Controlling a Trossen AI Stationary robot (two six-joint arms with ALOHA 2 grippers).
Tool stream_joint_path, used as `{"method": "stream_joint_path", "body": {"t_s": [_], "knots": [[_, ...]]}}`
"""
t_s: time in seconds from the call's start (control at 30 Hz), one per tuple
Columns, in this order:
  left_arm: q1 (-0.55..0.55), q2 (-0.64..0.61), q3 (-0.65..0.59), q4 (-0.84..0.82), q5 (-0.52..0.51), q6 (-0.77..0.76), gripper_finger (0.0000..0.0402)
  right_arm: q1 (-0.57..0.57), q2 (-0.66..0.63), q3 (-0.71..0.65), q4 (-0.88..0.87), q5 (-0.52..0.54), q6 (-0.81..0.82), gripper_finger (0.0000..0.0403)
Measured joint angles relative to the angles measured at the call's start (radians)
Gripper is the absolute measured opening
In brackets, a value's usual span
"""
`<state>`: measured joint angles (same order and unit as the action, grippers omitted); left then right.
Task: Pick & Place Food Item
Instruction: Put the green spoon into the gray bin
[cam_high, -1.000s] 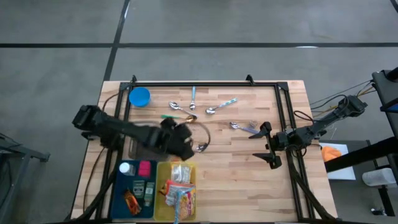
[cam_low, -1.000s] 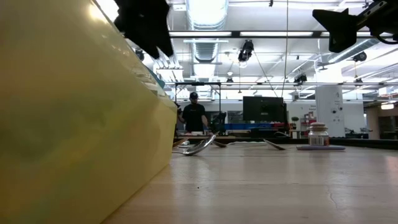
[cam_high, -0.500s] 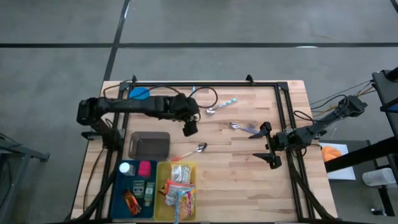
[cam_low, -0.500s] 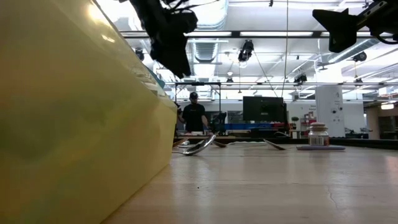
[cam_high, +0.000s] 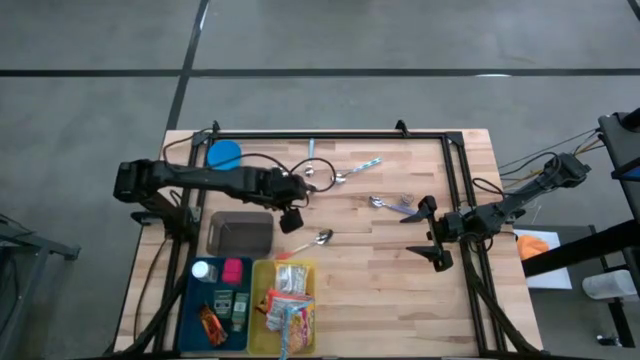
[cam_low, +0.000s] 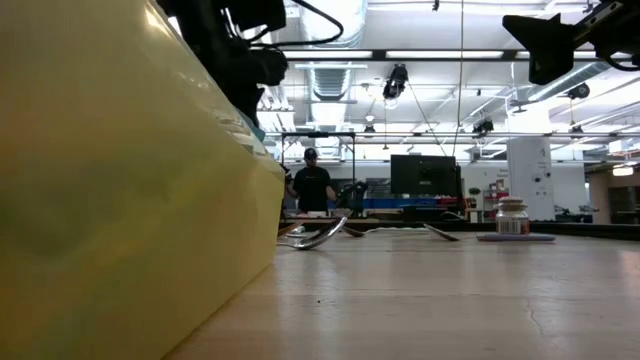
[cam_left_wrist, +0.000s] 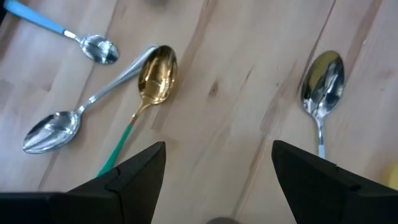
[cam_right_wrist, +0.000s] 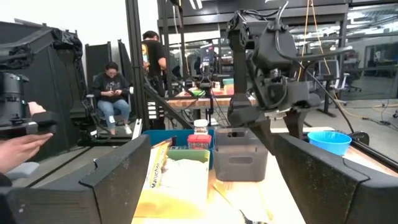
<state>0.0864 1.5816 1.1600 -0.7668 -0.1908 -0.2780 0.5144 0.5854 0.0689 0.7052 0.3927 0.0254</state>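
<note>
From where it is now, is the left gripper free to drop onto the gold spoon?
Probably yes. The left gripper is open and empty above bare wood, and the gold spoon lies uncovered ahead, though a silver spoon crowds it.

Wooden table (cam_high: 400, 290) carries spoons (cam_high: 318, 238), bins (cam_high: 282, 305).

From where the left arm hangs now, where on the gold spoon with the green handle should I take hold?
Probably the neck of the gold spoon, where the bowl narrows into the green handle, coming straight down with the left tool open across it. It lies flat on the table, but a silver spoon touches the bowl's far side.
</note>
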Motion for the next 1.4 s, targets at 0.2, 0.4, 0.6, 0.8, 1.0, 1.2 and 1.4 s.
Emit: {"method": "stream_joint_path", "body": {"t_s": [0.2,0.4,0.6,0.8,1.0,1.2,1.4], "knots": [[0.025,-0.010,-0.002,-0.012,0.001,0.110,0.0295,0.000,0.000,0.000,-0.002,0.000,0.000,0.0338],[0.068,0.012,-0.008,0.013,0.001,0.273,0.0295,0.000,0.000,0.000,-0.002,0.000,0.000,0.0338],[0.135,0.013,-0.023,0.051,0.067,0.449,0.0295,0.000,0.001,0.000,-0.008,0.000,0.000,0.0338],[0.171,0.016,-0.023,0.040,0.196,0.436,0.0295,0.000,0.001,0.000,-0.014,0.000,0.000,0.0338],[0.171,0.016,-0.057,0.078,0.210,0.405,0.0295,0.000,0.001,0.000,-0.017,0.000,0.000,0.0338],[0.204,0.015,-0.083,0.057,0.206,0.406,0.0295,0.000,0.000,0.000,-0.018,0.000,0.000,0.0338],[0.238,0.015,-0.087,0.060,0.159,0.463,0.0295,0.000,0.000,0.000,-0.018,0.000,0.000,0.0338]]}}
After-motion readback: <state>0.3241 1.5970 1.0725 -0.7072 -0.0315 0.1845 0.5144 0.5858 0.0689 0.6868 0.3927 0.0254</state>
